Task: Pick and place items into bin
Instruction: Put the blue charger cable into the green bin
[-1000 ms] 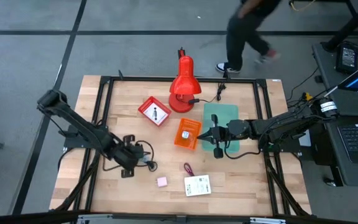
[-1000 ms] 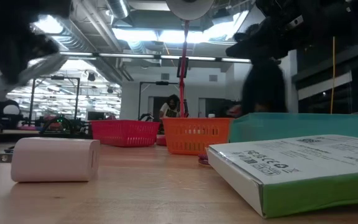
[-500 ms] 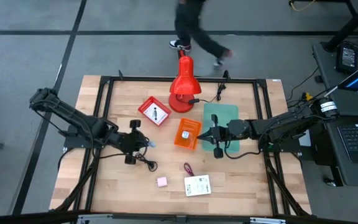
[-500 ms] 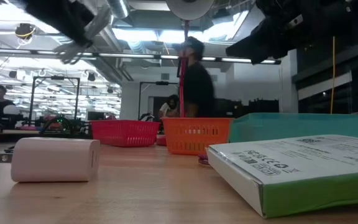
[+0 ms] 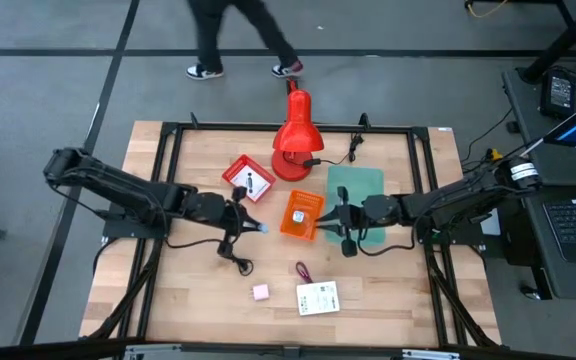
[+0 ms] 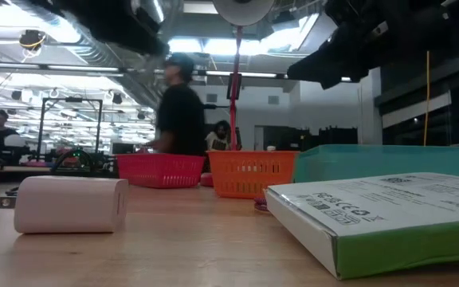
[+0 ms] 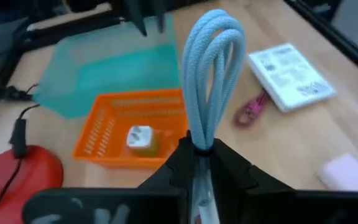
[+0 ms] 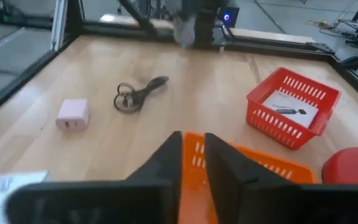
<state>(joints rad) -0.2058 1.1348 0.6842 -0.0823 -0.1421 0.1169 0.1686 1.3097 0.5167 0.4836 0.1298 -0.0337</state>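
Light-blue coiled cord (image 7: 209, 74) upright, clamped at base; pink cube (image 5: 260, 292), white box (image 5: 317, 297), maroon loop (image 5: 301, 270) on table.

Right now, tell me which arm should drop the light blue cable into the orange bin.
Left. The left tool is shut on the light blue cable, held above the table beside the orange bin. The right tool hangs over the bin's far edge and holds nothing.

Left gripper (image 7: 199, 163) clamped on looped light-blue cord (image 7: 211, 74). Beyond: orange basket (image 7: 104, 134) holding white item (image 7: 140, 138); white box (image 7: 291, 76) on tabletop (image 7: 328, 134).
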